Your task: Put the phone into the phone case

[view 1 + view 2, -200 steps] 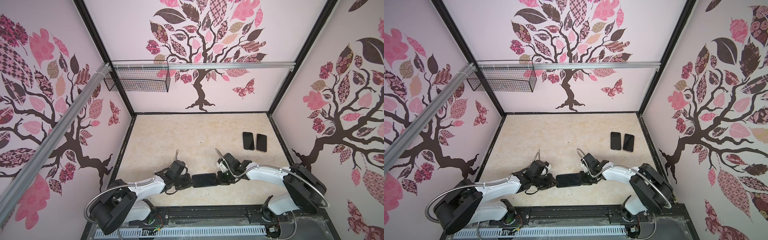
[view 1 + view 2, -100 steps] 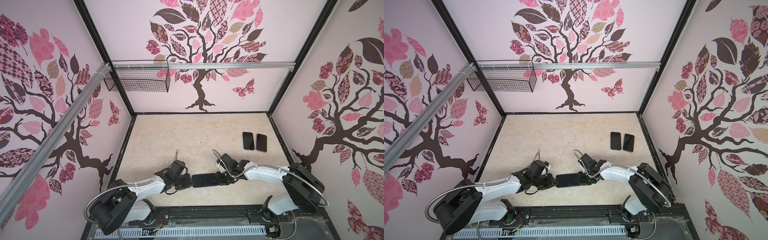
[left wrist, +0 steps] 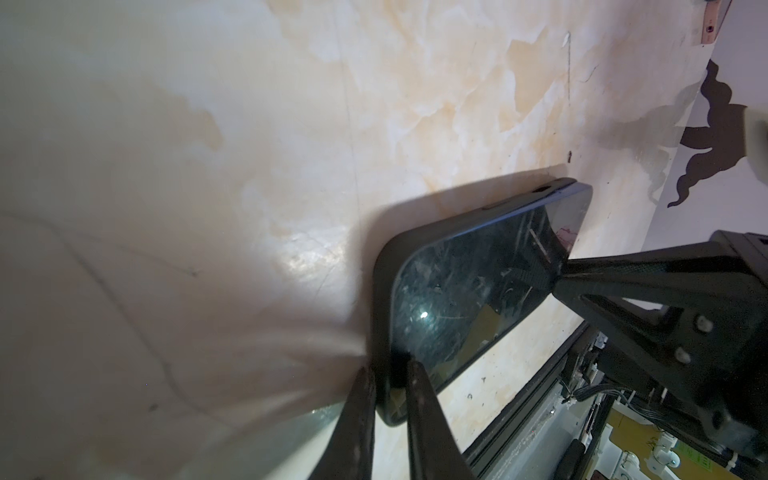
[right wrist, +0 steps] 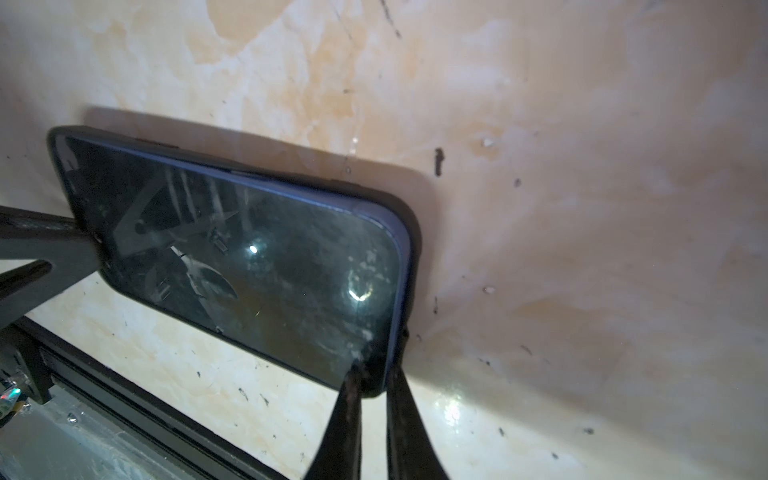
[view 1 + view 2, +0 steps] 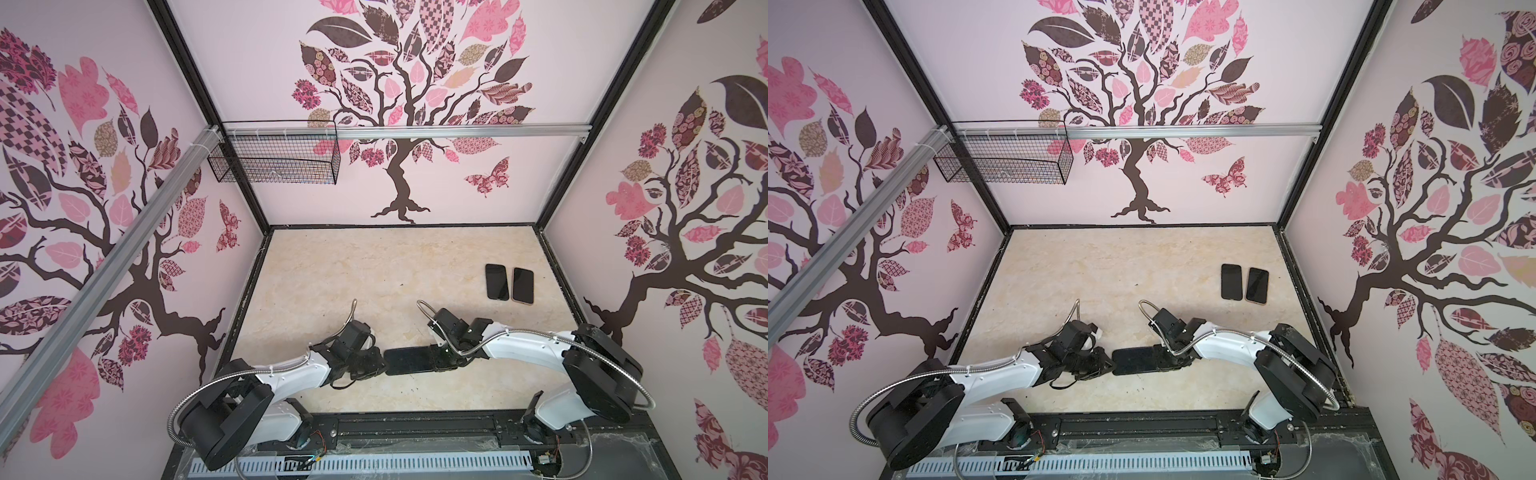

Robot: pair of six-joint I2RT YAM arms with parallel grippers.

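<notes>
Right at the front of the table, the phone already sits inside the case, screen up, strung between both arms. Left tool is clamped on one short end of the case. Right tool pinches the opposite end, one finger on the glass and one behind. Looks mostly done to me, though the blue edge along one long side seems a bit proud of the rim, so there's probably a final press left. Further back, two other phones lie side by side.
</notes>
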